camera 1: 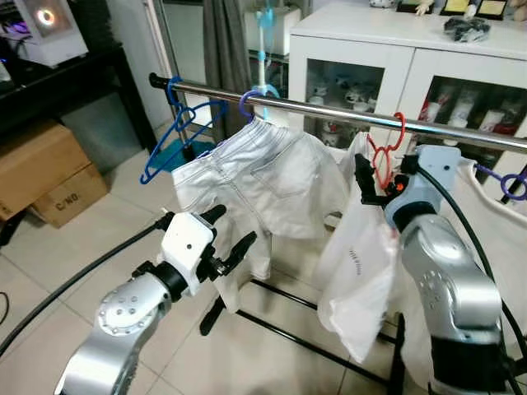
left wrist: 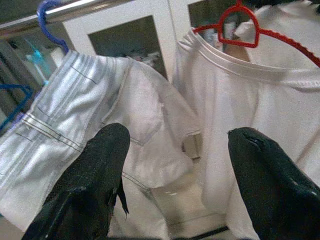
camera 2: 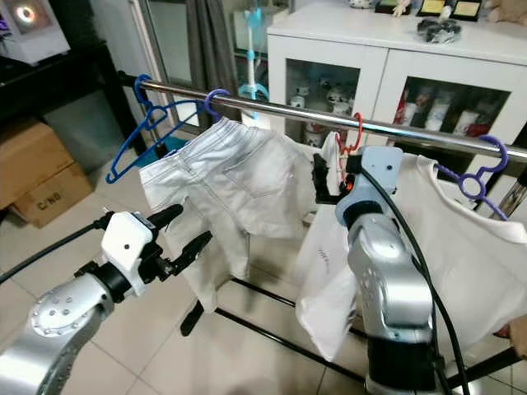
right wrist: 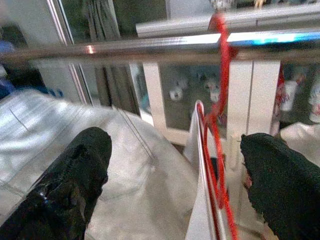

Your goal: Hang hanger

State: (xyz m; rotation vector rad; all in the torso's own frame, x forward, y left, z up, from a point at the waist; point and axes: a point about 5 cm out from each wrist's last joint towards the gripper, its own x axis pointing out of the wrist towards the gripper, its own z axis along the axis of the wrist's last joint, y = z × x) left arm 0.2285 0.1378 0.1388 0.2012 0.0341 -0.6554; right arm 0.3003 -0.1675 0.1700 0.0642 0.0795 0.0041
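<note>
Red hanger (camera 1: 387,152): thin plastic, hook over the steel rail (camera 1: 329,111), carrying a white T-shirt (camera 1: 358,271) that hangs limp below. Hooked on, between white shorts (camera 1: 263,185) on a purple hanger (camera 1: 247,103) and another white garment (camera 2: 469,247) on a second purple hanger (camera 2: 482,177). Empty blue hanger (camera 1: 169,136) near the rail's left end.

Right gripper (camera 1: 372,183) raised just beside the red hanger's neck; fingers (right wrist: 75,175) spread, apart from the wire in the right wrist view, though contact behind the shirt collar possibly hidden. Left gripper (camera 1: 226,239) lower, before the shorts, fingers (left wrist: 95,170) spread, holding nothing.

Floor (camera 1: 74,247) of pale tiles. White glass-door cabinet (camera 1: 370,49) behind the rail, small items inside too blurred to name. Cardboard boxes (camera 1: 41,169) at left under a dark table (camera 1: 58,78). Rail's right end cut off by the frame edge.
</note>
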